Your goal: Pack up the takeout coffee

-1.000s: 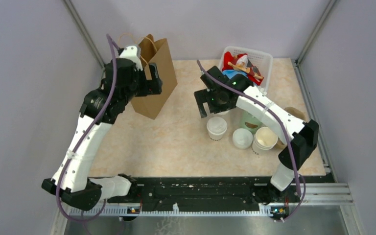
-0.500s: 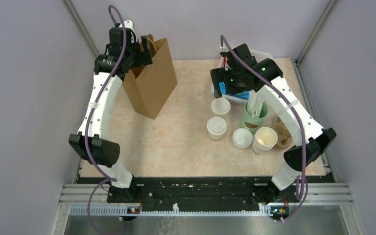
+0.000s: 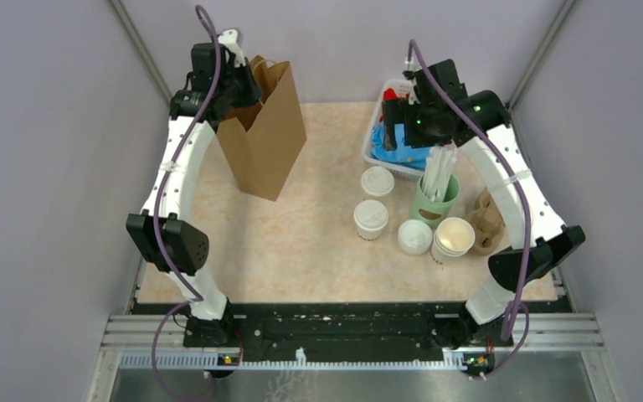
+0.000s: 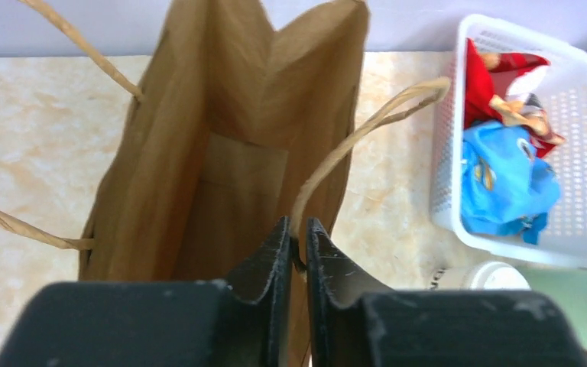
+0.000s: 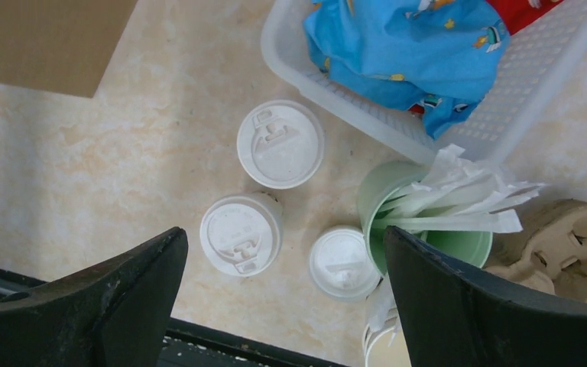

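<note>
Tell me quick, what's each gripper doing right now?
Left gripper: closed on the paper bag handle.
Right gripper: open, holding nothing.

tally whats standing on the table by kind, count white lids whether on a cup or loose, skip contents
white lids: 3
paper bag: 1
basket: 1
green cup: 1
cup stack: 1
cup carrier: 1
total: 8

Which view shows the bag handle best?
Left wrist: the handle curves off the bag and down between the nearly shut fingers of the left gripper. The top view shows the whole bag, but the handle there is too thin to follow. The right wrist view catches only a bag corner, no handle.
</note>
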`<move>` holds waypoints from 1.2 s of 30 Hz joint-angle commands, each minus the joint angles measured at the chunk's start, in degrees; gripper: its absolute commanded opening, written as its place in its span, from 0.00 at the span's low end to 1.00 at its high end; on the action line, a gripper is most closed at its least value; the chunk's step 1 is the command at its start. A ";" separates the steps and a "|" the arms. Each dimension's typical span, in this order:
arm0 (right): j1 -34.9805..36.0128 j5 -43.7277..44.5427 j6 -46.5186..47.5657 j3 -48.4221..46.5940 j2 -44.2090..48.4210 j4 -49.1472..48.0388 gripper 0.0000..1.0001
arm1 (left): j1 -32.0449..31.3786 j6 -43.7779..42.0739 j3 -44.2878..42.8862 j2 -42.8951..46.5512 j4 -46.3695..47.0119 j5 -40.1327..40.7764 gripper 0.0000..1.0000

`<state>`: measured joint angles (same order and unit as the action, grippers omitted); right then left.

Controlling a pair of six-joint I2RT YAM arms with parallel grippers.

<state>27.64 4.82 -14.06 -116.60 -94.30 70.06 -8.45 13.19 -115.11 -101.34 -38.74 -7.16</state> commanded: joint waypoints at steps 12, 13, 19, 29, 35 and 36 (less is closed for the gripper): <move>-16.78 6.52 -8.84 -7.13 8.64 10.71 0.97 | -1.81 -0.54 14.41 18.23 1.61 -7.99 0.02; -19.92 6.73 -9.83 -6.40 9.06 11.52 0.97 | -2.71 -0.60 15.53 19.00 1.65 -7.92 0.03; -40.29 4.64 -12.64 9.31 14.72 10.58 0.95 | -8.97 -3.13 21.96 23.62 1.50 -4.27 0.12; -56.73 -7.60 -8.96 38.38 18.62 0.48 0.69 | -16.68 -6.35 27.03 27.89 1.91 -0.26 0.54; -57.28 -10.56 -1.50 46.18 12.42 -9.03 0.50 | -23.12 -10.78 22.28 26.90 0.62 5.28 0.79; -57.33 -11.18 -1.18 46.72 11.48 -10.03 0.47 | -23.85 -11.26 22.19 26.90 0.69 5.99 0.81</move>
<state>-29.08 -2.87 -19.66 -71.88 -80.03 68.40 -29.50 5.65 -89.32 -75.50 -39.09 -5.08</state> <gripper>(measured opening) 0.512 0.786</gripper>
